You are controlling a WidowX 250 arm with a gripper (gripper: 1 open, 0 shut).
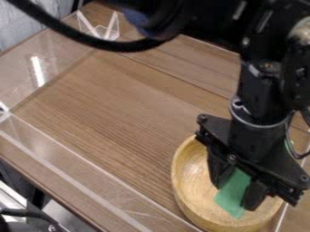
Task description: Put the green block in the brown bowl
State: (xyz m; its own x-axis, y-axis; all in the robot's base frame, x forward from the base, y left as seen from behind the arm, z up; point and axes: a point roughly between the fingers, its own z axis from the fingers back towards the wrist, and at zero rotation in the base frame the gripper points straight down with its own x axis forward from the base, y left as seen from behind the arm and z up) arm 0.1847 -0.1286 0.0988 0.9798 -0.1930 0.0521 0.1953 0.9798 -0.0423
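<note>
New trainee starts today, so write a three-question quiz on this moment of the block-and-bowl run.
1. True or false: the black gripper is shut on the small mint-green rectangular block.
2. Where is the green block now? A) lying on the dark wood-grain tabletop B) held over the inside of the round light tan wooden bowl C) beside the clear plastic stand at the back
3. Fill in: the gripper points straight ____.

Key: 1 true; 2 B; 3 down.
</note>
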